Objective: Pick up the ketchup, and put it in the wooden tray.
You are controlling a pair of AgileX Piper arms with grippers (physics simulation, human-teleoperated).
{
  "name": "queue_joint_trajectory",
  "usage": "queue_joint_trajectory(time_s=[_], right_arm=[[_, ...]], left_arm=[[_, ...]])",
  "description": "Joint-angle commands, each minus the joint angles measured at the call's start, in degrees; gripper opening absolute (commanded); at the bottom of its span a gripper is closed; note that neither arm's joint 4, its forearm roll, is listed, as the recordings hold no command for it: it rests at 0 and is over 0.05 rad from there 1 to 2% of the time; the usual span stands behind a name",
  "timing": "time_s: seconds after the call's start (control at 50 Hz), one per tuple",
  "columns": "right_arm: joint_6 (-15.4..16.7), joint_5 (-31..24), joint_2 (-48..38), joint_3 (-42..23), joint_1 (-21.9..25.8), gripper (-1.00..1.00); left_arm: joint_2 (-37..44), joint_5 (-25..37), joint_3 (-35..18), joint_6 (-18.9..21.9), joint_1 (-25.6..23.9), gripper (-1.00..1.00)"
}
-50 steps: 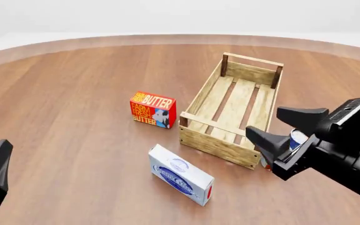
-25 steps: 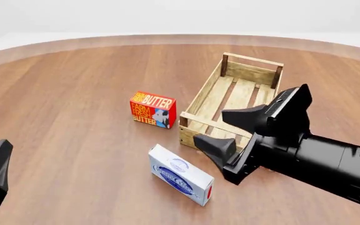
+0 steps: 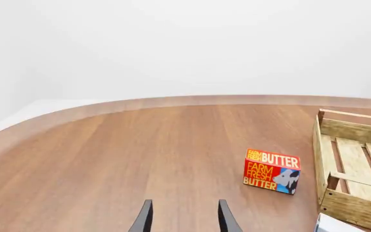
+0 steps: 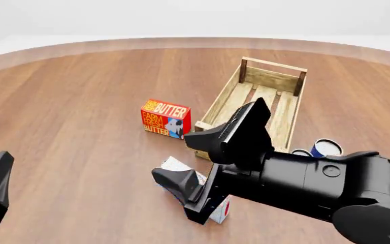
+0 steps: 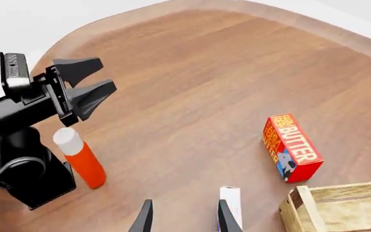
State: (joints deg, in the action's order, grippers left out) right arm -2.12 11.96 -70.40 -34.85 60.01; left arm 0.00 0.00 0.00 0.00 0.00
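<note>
The ketchup (image 5: 80,158), a slim red-orange bottle with a white cap, shows only in the right wrist view. It stands upright on the table beside the left arm's black base (image 5: 27,176). The front view does not show it. My left gripper (image 5: 95,79) hangs open above and behind the bottle, holding nothing. My right gripper (image 4: 189,160) is open and empty, high over the table in front of the wooden tray (image 4: 256,109). It points toward the left arm and is far from the ketchup. The tray holds nothing that I can see.
A red butter box (image 4: 166,118) stands left of the tray. A white and blue box (image 4: 173,168) lies under the right gripper, partly hidden. A blue and white can (image 4: 327,147) shows by the tray's right side behind the right arm.
The right arm has swung left from the tray's near right corner across its front, and now hangs over the white box. The left arm has not moved.
</note>
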Motion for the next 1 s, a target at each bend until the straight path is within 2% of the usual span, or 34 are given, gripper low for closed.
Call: queue_joint_trajectory(time_s=[0.02, 0.32, 0.78, 1.0], right_arm=[[-0.53, 1.38, -6.16, -3.77, 5.16, 1.0], [-1.07, 2.64, -12.11, -8.34, 11.47, 1.0], [-0.44, 3.92, -20.04, -12.93, 16.36, 1.0], [0.91, 3.42, -23.58, -16.22, 18.76, 1.0]], left_arm=[[0.0, 0.0, 0.0, 0.0, 0.0, 1.0], [0.0, 0.0, 0.0, 0.0, 0.0, 1.0], [0.0, 0.0, 0.0, 0.0, 0.0, 1.0], [0.0, 0.0, 0.0, 0.0, 0.0, 1.0]])
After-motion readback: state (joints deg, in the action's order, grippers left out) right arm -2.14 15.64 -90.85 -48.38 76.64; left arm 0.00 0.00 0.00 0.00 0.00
